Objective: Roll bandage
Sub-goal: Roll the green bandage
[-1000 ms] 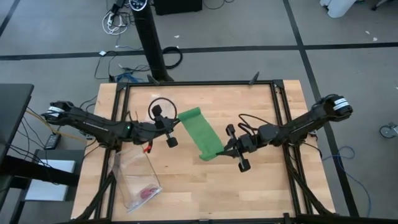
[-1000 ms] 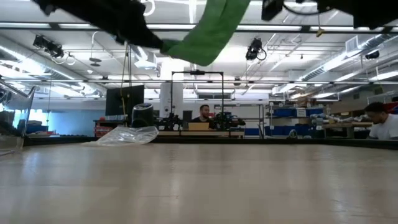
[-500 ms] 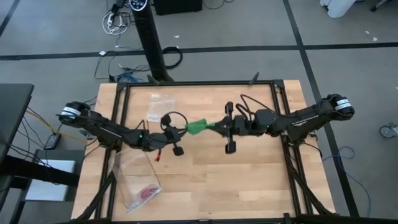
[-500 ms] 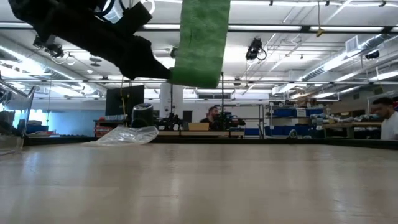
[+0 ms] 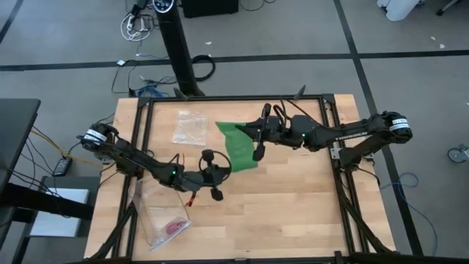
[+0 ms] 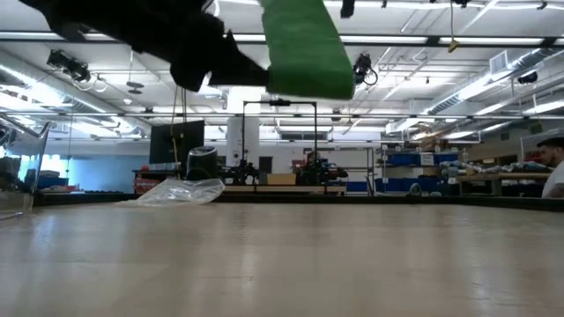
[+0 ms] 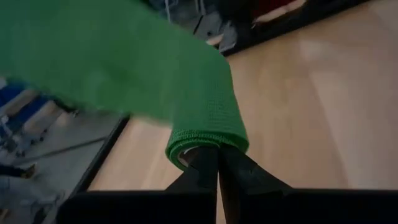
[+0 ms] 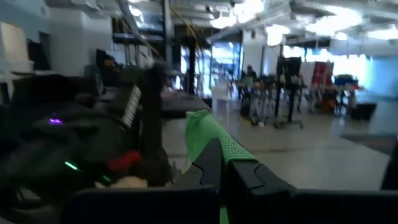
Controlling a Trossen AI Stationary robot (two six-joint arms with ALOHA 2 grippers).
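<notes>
The bright green bandage (image 5: 239, 147) hangs in the air between my two grippers, clear of the table. In the low view (image 6: 304, 44) it shows high above the tabletop. My left gripper (image 5: 231, 172) is shut on the bandage's near end. My right gripper (image 5: 247, 132) is shut on its far end. The left wrist view shows the bandage (image 7: 155, 68) curled into a loop at that gripper's fingertips. The right wrist view shows the bandage (image 8: 208, 134) draped over that gripper's fingertips. My left gripper pinches the bandage's near end (image 7: 205, 142) between its two shut fingers, where the fabric curls into a loop around the fingertips. The fingers come level from the table's left. The strip runs away from them, lifted clear of the table. My right gripper pinches the bandage's far end (image 8: 214, 144) between its two shut fingers, with the fabric lying over the fingertips. The fingers come level from the table's right. The strip is clear of the table; how many layers are held, I cannot tell.
A clear plastic bag (image 5: 189, 127) lies at the table's far left. A second clear bag (image 5: 163, 213) with a small pink item (image 5: 173, 226) lies at the near left. Black frame rails (image 5: 333, 158) run along the table's edges.
My left gripper has gone toward the table's near edge and my right gripper toward its far edge, so they have changed ends. The bandage bunched up small between them midway. It has now turned about and spread out again, still clear of the table.
</notes>
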